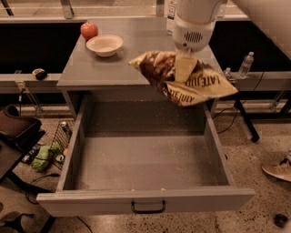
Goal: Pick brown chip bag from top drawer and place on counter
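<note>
The brown chip bag (182,78) hangs in the air, held by my gripper (185,68), which is shut on its middle. The bag is above the back right of the open top drawer (145,159) and in front of the counter's (132,68) front edge. The drawer is pulled out fully and holds nothing that I can see. My white arm (195,22) comes down from the top right and hides part of the counter behind it.
A cream bowl (104,44) and a red apple (89,29) sit at the counter's back left. A bottle (171,13) stands at the back, partly behind my arm. A water bottle (245,64) stands on the ledge at right. Clutter lies on the floor at left.
</note>
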Controlling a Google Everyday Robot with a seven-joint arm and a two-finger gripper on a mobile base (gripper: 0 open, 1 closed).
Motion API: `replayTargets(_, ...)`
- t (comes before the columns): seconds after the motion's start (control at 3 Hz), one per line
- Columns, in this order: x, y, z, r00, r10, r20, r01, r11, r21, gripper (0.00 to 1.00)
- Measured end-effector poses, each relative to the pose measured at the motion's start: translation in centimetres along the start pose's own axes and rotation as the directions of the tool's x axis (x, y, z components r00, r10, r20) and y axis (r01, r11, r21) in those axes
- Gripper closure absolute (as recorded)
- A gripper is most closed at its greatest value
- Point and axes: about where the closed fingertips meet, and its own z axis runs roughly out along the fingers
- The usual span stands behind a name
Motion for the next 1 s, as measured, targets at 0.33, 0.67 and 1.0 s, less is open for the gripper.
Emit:
replayTargets(0.33, 0.2, -4.5, -3.9, 1.0, 0.01, 0.002, -0.01, 0.9964, 0.085, 1.0)
replayTargets(0.67, 1.5, -8.7, -8.4, 0.996, 0.068, 0.06, -0.08, 0.9693, 0.232, 1.0)
replayTargets(1.0, 4.2, -12.7, -9.4, 0.981, 0.157, 0.112, -0.186, 0.9201, 0.344, 1.0)
